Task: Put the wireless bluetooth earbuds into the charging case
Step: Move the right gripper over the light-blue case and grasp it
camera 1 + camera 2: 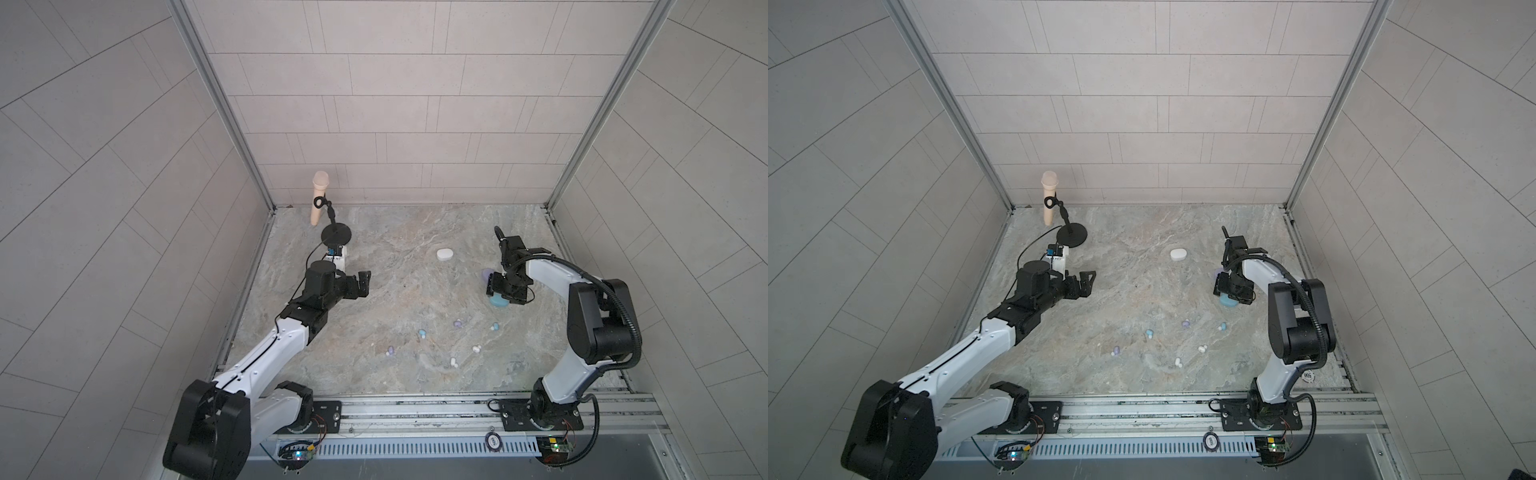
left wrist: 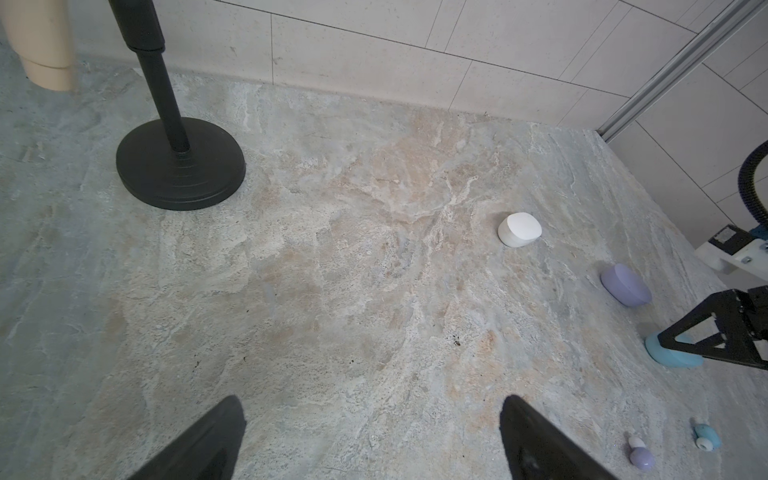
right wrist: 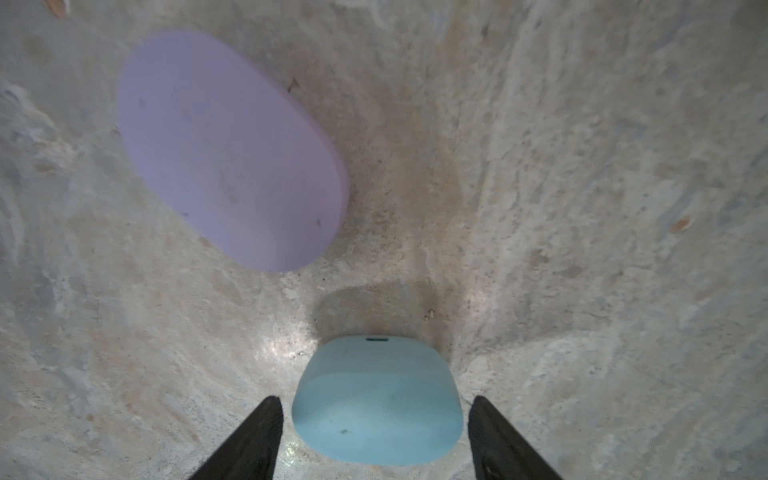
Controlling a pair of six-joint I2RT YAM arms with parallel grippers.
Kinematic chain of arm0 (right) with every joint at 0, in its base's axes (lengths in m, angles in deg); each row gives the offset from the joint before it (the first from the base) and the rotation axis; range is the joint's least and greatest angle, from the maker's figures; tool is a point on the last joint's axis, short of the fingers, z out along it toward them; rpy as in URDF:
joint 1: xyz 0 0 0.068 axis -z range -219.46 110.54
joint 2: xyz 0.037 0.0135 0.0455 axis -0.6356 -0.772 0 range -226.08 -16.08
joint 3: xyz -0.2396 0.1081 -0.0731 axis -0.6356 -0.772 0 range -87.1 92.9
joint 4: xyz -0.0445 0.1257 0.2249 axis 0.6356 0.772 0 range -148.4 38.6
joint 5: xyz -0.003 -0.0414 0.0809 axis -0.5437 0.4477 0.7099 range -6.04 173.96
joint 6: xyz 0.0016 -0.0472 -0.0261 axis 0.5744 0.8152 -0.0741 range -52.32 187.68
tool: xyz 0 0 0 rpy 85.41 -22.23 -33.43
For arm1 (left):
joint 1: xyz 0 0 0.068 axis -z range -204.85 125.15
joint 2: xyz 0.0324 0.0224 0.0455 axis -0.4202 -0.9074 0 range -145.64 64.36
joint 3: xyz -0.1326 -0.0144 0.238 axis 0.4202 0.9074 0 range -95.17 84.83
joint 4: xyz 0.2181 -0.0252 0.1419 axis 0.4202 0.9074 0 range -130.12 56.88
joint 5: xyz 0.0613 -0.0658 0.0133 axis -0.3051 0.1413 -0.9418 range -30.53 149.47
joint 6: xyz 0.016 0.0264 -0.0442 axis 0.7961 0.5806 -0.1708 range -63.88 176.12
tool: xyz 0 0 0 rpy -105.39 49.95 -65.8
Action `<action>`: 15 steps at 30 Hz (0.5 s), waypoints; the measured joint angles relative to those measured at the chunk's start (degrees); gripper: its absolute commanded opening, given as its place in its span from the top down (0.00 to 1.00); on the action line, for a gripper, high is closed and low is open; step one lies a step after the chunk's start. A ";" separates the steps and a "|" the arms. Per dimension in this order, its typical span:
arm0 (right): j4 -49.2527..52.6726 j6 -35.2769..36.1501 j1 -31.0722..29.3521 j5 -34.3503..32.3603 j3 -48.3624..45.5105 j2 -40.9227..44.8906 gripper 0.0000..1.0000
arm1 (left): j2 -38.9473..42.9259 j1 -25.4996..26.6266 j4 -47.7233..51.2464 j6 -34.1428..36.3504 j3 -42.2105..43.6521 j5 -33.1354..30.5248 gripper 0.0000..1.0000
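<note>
Left jaws: stood wide open, held nothing, hovered over bare tabletop [image 1: 395, 286] near the microphone stand [image 1: 337, 235].
Right jaws: stood open, straddled the light blue charging case [image 3: 376, 409], with a slim gap on each side.
Light blue charging case: lay shut on the tabletop, just beside the lilac charging case [image 3: 232, 153].
White charging case [image 1: 444, 254]: lay shut, farther back, apart from both.
Earbuds: lay loose on the tabletop, nearer the arm bases, as a light blue pair [image 1: 422, 333], a lilac pair [image 1: 458, 323] and a white pair [image 1: 476, 348].
</note>
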 measured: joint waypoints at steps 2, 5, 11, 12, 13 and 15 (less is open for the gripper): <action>-0.24 0.07 0.00 0.02 -0.02 -0.13 0.29 | 0.00 0.00 -0.07 0.00 0.00 0.02 0.00; -0.46 0.17 0.07 0.22 -0.02 -0.13 0.33 | 0.00 0.00 -0.07 0.00 0.00 0.00 0.00; -0.72 0.37 0.11 0.55 -0.13 -0.13 0.33 | 0.00 0.00 -0.09 -0.17 0.02 0.00 0.00; -0.70 0.39 0.11 0.55 -0.15 -0.13 0.32 | 0.00 0.00 -0.09 -0.22 0.02 0.00 0.00; -0.70 0.46 0.11 0.59 -0.15 -0.13 0.32 | 0.02 0.00 -0.09 -0.24 0.02 0.00 0.00; -0.72 0.63 0.11 0.61 -0.15 -0.15 0.30 | 0.04 0.00 -0.09 -0.28 0.02 0.00 0.00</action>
